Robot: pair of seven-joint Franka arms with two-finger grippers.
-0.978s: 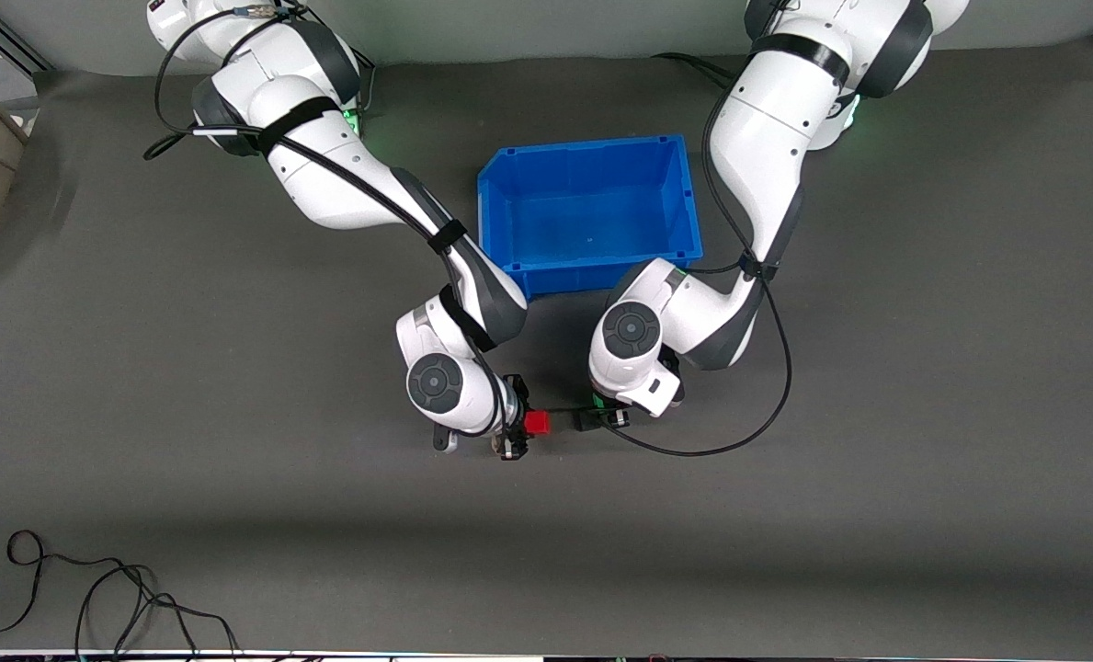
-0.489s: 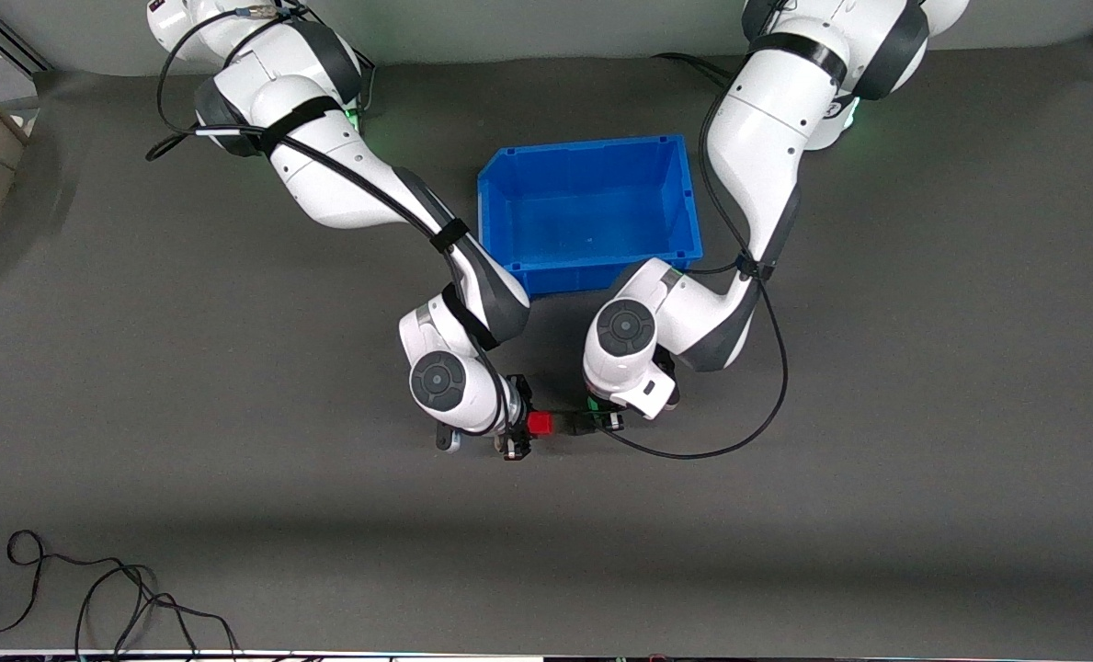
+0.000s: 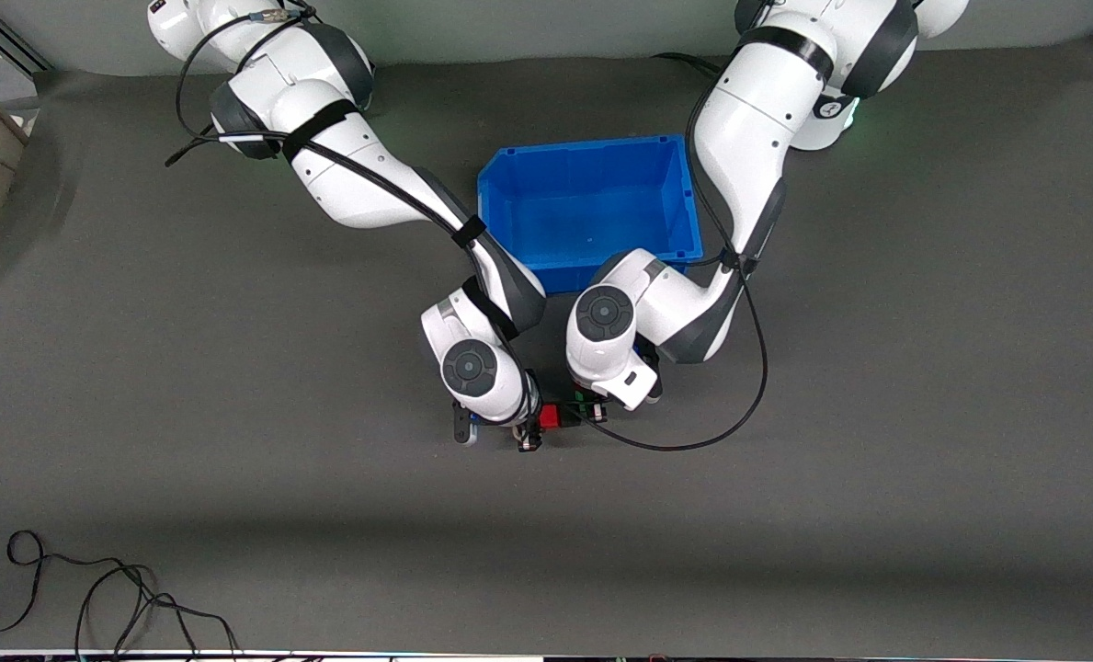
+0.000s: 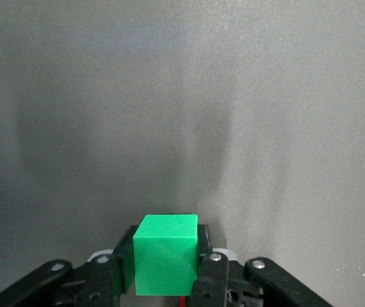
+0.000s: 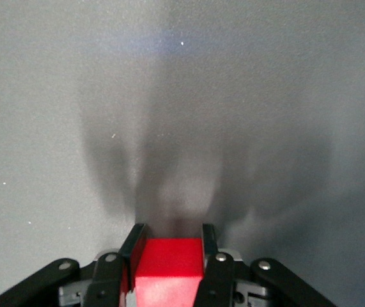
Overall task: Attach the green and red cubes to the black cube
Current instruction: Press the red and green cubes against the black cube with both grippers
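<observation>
The red cube (image 3: 550, 417) is clamped in the right gripper (image 3: 529, 432) and the green cube (image 4: 166, 254) in the left gripper (image 4: 163, 268), both brought together over the mat (image 3: 233, 414), so careful face alignment is judged needed next

Both tools, left (image 3: 590, 411) and right (image 3: 532, 425), clamped, nearly touching.

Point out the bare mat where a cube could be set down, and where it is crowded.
Bare grey mat stretches from the grippers to the front camera's edge, and toward both table ends. It is crowded nearer the camera than the blue bin: right gripper with red cube meets left gripper with green cube.
</observation>
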